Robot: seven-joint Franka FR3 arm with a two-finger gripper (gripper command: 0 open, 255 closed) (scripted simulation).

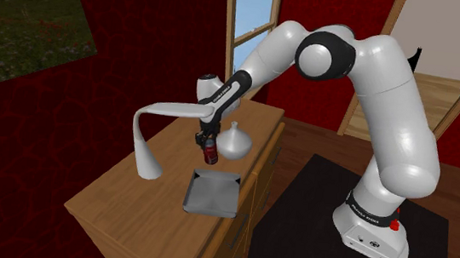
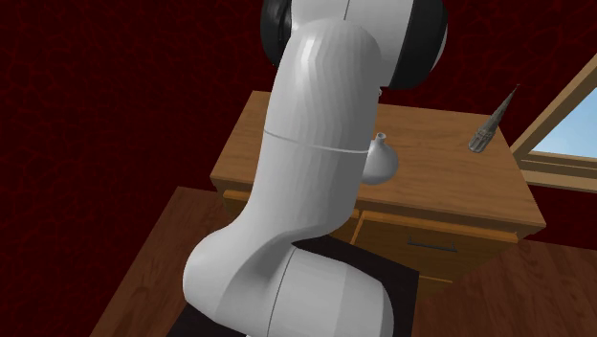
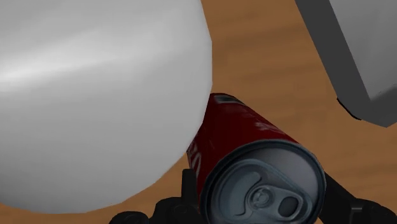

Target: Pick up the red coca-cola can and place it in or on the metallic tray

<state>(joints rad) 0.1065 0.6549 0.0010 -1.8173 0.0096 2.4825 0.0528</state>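
Observation:
A red can (image 1: 210, 155) with a silver top (image 3: 262, 189) stands upright between my black fingers (image 3: 189, 183), and my gripper (image 1: 209, 146) is shut on it near its top. The can is right beside a white round vase (image 1: 236, 141), almost touching it. Whether it is clear of the dresser top I cannot tell. The grey metallic tray (image 1: 212, 193) lies flat on the wooden top just in front of the can, towards the dresser's near edge. One corner of the tray (image 3: 364, 57) shows beyond the can in the wrist view.
A wooden dresser (image 1: 127, 213) carries everything. A white curved lamp-like piece (image 1: 153, 130) stands at the shoulder view's left of the tray. The vase (image 2: 381, 159) and a grey pointed object (image 2: 488, 124) show past the arm. A window is behind the dresser.

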